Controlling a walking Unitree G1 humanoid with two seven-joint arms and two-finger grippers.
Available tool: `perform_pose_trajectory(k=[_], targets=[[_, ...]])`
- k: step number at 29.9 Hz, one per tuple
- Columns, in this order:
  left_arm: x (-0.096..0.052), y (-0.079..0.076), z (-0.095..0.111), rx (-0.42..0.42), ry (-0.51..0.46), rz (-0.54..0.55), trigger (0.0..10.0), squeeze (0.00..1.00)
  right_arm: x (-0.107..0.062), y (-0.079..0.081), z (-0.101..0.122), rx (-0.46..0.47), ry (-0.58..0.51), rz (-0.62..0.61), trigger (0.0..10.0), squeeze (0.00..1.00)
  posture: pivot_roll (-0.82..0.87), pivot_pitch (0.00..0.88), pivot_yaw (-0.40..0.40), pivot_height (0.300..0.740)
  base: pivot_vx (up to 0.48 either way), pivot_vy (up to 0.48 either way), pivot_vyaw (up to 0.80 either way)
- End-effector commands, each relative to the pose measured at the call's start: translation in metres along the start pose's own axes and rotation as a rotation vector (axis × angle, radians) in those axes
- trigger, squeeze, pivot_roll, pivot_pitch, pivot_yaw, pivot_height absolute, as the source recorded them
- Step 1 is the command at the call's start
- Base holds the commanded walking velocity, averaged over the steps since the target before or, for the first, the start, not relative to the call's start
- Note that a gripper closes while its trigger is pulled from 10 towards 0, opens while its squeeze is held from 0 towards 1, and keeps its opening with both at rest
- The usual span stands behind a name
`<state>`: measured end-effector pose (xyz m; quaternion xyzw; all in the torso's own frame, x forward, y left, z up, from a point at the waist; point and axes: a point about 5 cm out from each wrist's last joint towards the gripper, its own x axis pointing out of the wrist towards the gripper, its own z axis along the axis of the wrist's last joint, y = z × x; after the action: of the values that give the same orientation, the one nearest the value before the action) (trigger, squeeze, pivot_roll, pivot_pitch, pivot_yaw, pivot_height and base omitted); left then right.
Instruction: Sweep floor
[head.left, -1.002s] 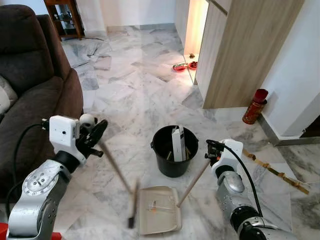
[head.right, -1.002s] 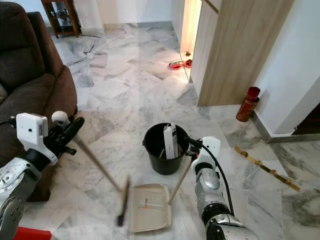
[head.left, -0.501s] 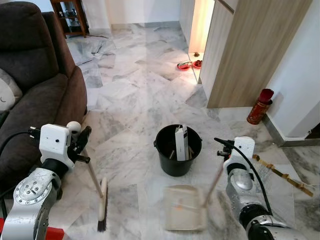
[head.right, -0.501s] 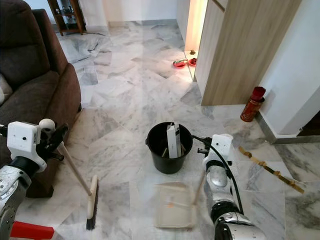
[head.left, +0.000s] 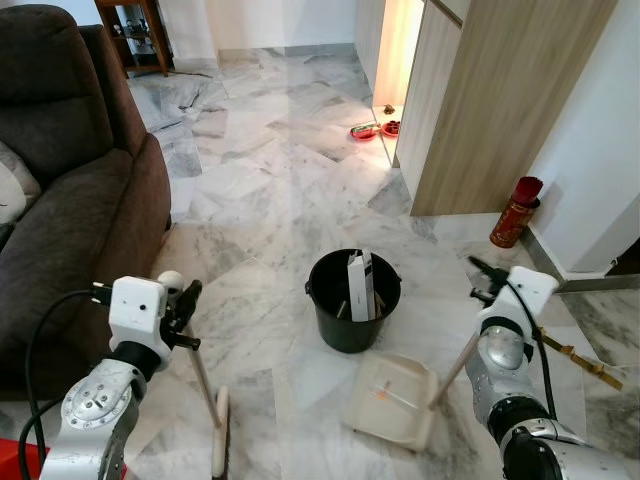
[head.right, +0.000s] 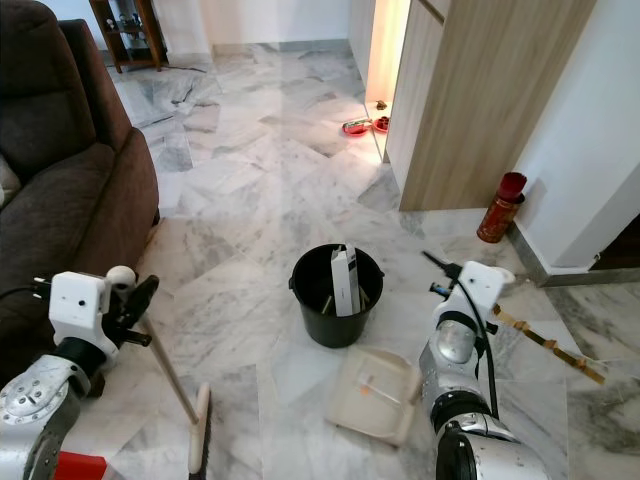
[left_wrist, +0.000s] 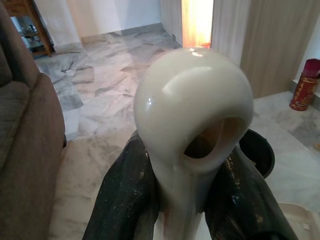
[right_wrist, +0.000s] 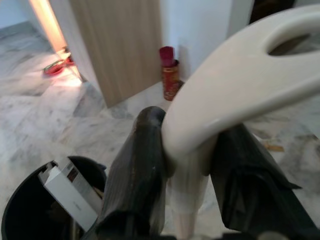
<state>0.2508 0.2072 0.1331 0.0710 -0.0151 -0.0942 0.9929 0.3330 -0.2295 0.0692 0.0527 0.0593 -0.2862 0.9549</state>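
Bucket (head.left: 352, 300) on marble floor (head.left: 270, 190) holds an upright white carton (head.left: 359, 285).

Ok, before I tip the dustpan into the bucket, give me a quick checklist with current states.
1. Right claw shut on dustpan handle: ok.
2. Left claw shut on broom handle: ok.
3. Debris resting in the dustpan: ok, small bits visible.
4. Dustpan over the bucket: not ok, it sits beside it.
5. Room in the bucket: cannot tell, a white box stands inside.
6. Broom head apart from the dustpan: ok.
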Motion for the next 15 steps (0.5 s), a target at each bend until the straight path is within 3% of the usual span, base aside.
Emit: perform_pose_trajectory(k=[1,15], targets=[[-0.002,0.000,-0.002,0.025,-0.006,0.007,10.0,0.00,0.005,0.003,0.015,0.046,-0.051,-0.025,10.0,0.00,0.05,0.040,0.023,0.740,0.000,0.000,0.00],[-0.003,-0.008,-0.010,0.024,-0.004,-0.015,10.0,0.00,0.015,-0.008,0.041,-0.044,-0.176,-0.093,10.0,0.00,0.05,0.039,0.023,0.740,0.000,0.000,0.00]])
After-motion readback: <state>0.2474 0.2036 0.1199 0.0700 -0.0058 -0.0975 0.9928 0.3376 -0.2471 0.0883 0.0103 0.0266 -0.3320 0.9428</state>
